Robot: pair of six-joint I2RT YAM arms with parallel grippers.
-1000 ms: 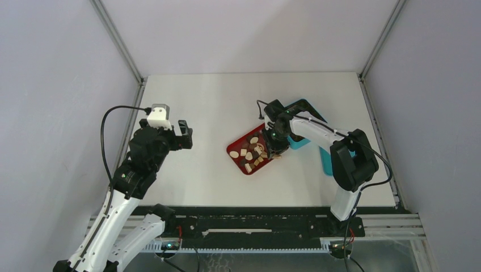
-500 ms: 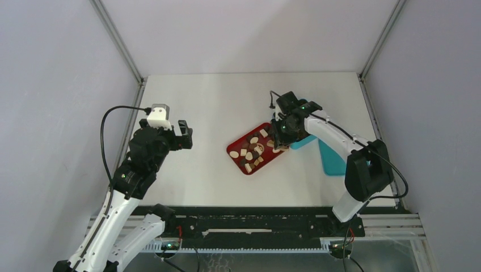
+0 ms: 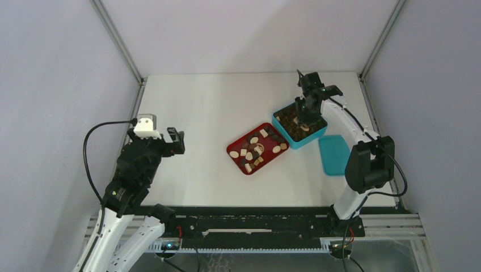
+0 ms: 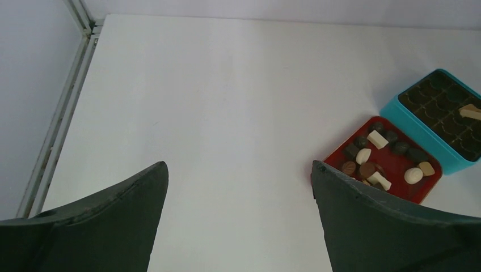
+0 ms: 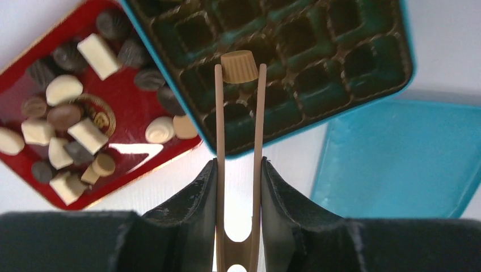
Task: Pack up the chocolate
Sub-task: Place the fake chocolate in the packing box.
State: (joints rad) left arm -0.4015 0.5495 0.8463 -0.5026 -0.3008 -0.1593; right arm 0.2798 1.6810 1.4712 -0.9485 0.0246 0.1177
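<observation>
- Left gripper (image 4: 238, 170), lower left, gapes fully wide and holds nothing, parked well apart from the work.
- Red tray (image 5: 122, 107), mid-frame, holds the loose chocolate (image 5: 62, 89).
- Right gripper (image 5: 239, 167), upper right, squeezes wooden tongs (image 5: 220, 113) partly closed. They pinch one tan piece (image 5: 239, 66) above the teal box (image 5: 406, 34), over empty cells, seemingly for dropping.

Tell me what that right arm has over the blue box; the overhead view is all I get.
Observer: The right pincer clamps wooden tongs, whose tips pinch one tan chocolate.
Operator: Is the box full?
Observer: Hardly; in the right wrist view the teal box shows mostly empty cells.
Operator: And the other arm?
Observer: The left pincer is wide open, holding nothing.
</observation>
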